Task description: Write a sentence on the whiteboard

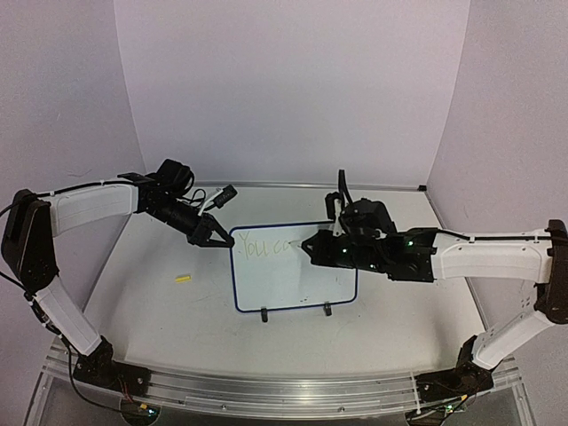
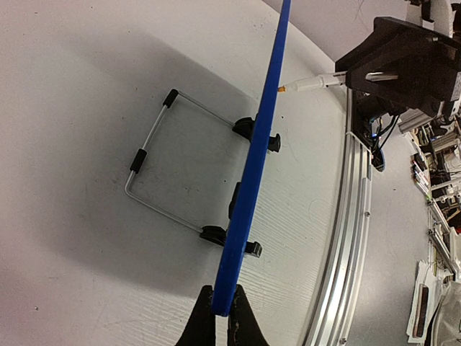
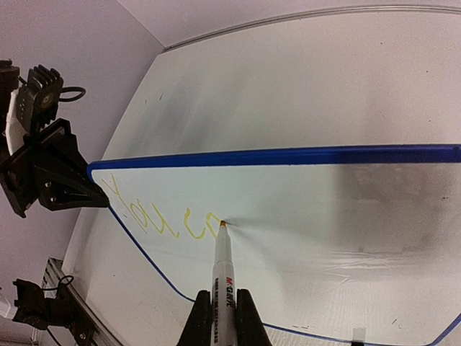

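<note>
The whiteboard [image 1: 297, 280] stands on its wire stand at the table's middle, its blue frame edge-on in the left wrist view [image 2: 252, 180]. My left gripper [image 1: 213, 238] [image 2: 220, 317] is shut on the board's upper left corner. My right gripper [image 1: 312, 248] [image 3: 218, 317] is shut on a white marker [image 3: 222, 281], whose tip touches the board. The sentence [image 3: 162, 216] reads "You ca" in yellow-green, with the tip at the end of the last letter. It also shows in the top view [image 1: 262, 248].
A small yellow marker cap [image 1: 183, 278] lies on the table left of the board. The wire stand [image 2: 162, 169] with black feet reaches out behind the board. An aluminium rail [image 1: 266, 390] runs along the table's near edge.
</note>
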Controlling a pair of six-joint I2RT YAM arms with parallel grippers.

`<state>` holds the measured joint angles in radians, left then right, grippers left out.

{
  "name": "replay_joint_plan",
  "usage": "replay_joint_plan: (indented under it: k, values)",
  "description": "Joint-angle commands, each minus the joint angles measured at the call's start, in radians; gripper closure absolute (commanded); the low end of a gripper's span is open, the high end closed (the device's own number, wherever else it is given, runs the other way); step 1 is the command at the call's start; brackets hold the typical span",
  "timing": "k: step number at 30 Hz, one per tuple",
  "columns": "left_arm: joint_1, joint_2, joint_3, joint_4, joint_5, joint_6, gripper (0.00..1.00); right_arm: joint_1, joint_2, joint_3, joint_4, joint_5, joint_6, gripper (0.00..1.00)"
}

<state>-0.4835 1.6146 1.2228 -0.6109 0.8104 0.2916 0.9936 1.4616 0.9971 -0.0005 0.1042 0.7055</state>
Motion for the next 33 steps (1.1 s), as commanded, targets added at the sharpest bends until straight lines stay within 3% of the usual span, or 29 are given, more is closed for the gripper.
replay_joint_plan:
  k: [1,16,33]
  values:
    - [-0.009,-0.018,0.017,-0.042,-0.073,0.029,1.00,-0.006,-0.019,0.040,0.007,0.048,-0.015,1.00]
    - [-0.010,-0.020,0.017,-0.043,-0.074,0.029,1.00,-0.007,-0.007,-0.049,0.007,0.003,0.046,1.00]
    - [-0.011,-0.021,0.017,-0.043,-0.074,0.029,1.00,-0.007,-0.090,-0.004,0.002,0.034,0.009,1.00]
